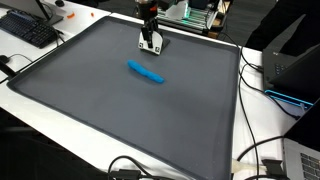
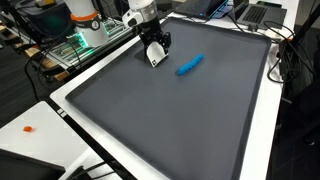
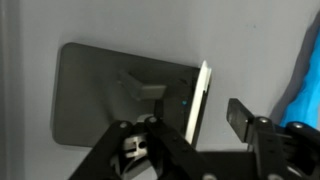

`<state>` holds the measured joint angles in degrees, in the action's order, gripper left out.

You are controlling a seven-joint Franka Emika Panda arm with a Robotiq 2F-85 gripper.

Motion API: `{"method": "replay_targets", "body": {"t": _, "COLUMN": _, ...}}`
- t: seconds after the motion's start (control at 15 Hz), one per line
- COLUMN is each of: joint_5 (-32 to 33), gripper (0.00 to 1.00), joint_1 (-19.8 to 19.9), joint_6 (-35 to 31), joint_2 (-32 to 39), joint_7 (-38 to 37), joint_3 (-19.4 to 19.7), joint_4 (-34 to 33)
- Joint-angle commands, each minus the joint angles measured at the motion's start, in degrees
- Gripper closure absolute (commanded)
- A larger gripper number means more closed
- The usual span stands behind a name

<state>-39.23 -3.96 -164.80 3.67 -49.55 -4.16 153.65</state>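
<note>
My gripper point(image 1: 150, 38) hangs low over the far part of a large grey mat point(image 1: 120, 110), pointing down. Between its fingers stands a thin white slab point(image 3: 200, 100), seen edge-on in the wrist view, small and white in both exterior views point(image 1: 151, 44) point(image 2: 156, 57). The gripper point(image 3: 200, 108) has its jaws either side of the slab. The right fingertip point(image 3: 240, 117) stands clearly apart from it, and the left one is lost against the dark plate behind it. A blue elongated object point(image 1: 147, 73) point(image 2: 190, 65) lies on the mat a short way off, also at the wrist view's right edge point(image 3: 306, 90).
The mat point(image 2: 180, 120) has a raised grey border. A keyboard point(image 1: 30, 28) lies off one corner, a laptop point(image 1: 295, 70) and cables point(image 1: 262, 158) along one side. Green-lit equipment point(image 2: 70, 45) stands behind the arm. A small orange item point(image 2: 28, 128) sits on the white desk.
</note>
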Motion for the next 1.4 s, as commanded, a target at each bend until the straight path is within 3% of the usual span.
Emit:
{"method": "replay_targets", "body": {"t": 0.0, "joint_5": 2.0, "gripper": 0.54, "joint_1": -0.7, "joint_6": -1.9, "joint_2": 0.5, "joint_7": -3.2, "joint_3": 0.2, "joint_4": 0.8}}
{"method": "replay_targets", "body": {"t": 0.13, "joint_5": 2.2, "gripper": 0.64, "joint_1": -0.7, "joint_6": -2.0, "joint_2": 0.6, "joint_7": -3.9, "joint_3": 0.2, "joint_4": 0.9}}
{"method": "replay_targets", "body": {"t": 0.4, "joint_5": 3.2, "gripper": 0.70, "joint_1": -0.6, "joint_6": -1.8, "joint_2": 0.5, "joint_7": -5.7, "joint_3": 0.4, "joint_4": 1.0}}
{"method": "replay_targets", "body": {"t": 0.67, "joint_5": 3.9, "gripper": 0.98, "joint_1": -0.4, "joint_6": -1.5, "joint_2": 0.1, "joint_7": -7.4, "joint_3": 0.6, "joint_4": 1.1}}
{"method": "replay_targets", "body": {"t": 1.33, "joint_5": 5.8, "gripper": 0.99, "joint_1": 0.0, "joint_6": 0.4, "joint_2": -3.8, "joint_7": -8.8, "joint_3": 0.9, "joint_4": 2.0}}
